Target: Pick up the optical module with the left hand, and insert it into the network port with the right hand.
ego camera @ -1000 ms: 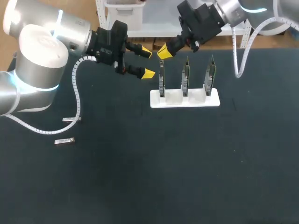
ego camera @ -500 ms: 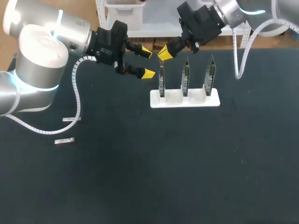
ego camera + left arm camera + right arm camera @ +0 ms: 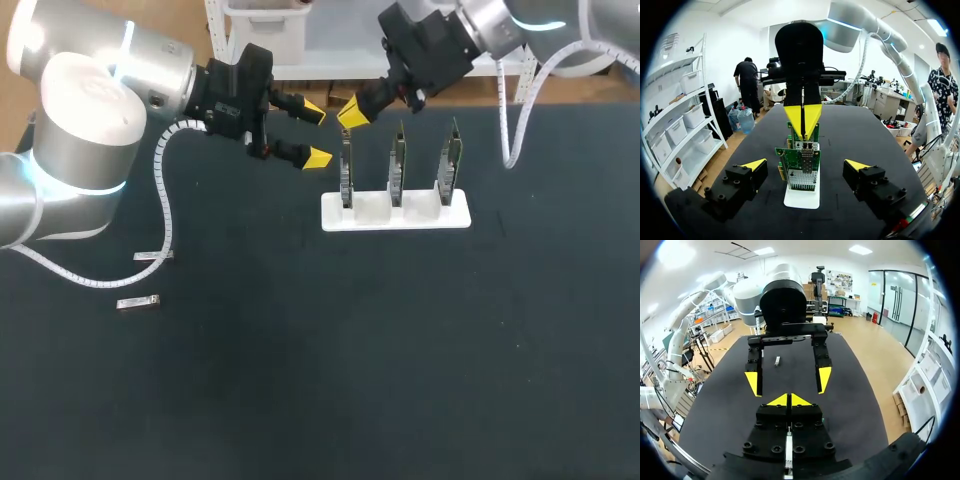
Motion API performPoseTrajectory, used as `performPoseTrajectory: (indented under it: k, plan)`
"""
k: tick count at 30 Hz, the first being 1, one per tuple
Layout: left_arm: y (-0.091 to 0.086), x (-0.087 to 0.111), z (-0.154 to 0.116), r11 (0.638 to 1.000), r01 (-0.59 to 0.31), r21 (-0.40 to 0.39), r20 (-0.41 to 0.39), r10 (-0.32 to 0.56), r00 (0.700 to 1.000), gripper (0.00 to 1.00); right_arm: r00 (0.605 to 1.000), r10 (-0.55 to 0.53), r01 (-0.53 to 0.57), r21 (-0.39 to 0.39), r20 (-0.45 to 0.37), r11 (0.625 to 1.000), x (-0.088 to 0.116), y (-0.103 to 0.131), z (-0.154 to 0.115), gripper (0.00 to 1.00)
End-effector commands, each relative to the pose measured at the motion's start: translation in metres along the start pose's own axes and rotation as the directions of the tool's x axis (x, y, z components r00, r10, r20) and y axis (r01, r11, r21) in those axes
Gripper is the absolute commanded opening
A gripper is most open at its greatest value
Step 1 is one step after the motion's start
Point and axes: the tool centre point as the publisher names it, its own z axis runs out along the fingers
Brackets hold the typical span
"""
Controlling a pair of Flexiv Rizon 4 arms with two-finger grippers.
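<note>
At the far edge of the dark counter (image 3: 360,360) a white holder (image 3: 395,213) carries three green circuit boards, upright and in a row: first board (image 3: 346,172), middle board (image 3: 397,165) and third board (image 3: 450,165). The left arm enters from the left. The left pincer (image 3: 316,133) hangs level just beside the first board, on the side away from the other two. Its yellow-tipped fingers are spread wide apart and touch nothing. In the left wrist view the holder lies ahead of this pincer, in line with the gap between the fingers, and the boards stand one behind another. The network port (image 3: 804,145), a small metal cage, sits at the top edge of the nearest board. The right arm enters from the upper right. The right pincer (image 3: 352,112) has its two tips drawn together into one point, directed down just above the top of the first board. Whether it touches the board cannot be told. One optical module (image 3: 138,302), a small silver bar, lies flat on the counter at the left side, well apart from the holder. A second module (image 3: 152,256) lies a little farther back, near the white cable (image 3: 168,215) looping down from the left arm. Neither module is in a pincer.
</note>
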Motion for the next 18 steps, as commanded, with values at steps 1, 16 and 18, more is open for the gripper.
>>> performPoseTrajectory:
  k: [1, 16, 18]
  plan:
    - [0.0005, -0.0009, 0.0007, 1.0, 0.002, -0.001, -0.005, -0.002, 1.0, 1.0, 1.0, 0.0, 0.0, -0.009, -0.001, 1.0, -0.0005, -0.0043, 0.0013, 0.0]
    - [0.0005, -0.0009, 0.0007, 1.0, 0.002, -0.001, -0.005, -0.002, 1.0, 1.0, 1.0, 0.012, -0.012, -0.015, -0.007, 1.0, 0.0041, -0.0057, 0.0038, 0.0]
    - [0.0005, -0.0009, 0.0007, 1.0, 0.002, -0.001, -0.005, -0.002, 1.0, 1.0, 1.0, 0.013, -0.013, -0.018, -0.008, 1.0, 0.0045, -0.0058, 0.0043, 0.0]
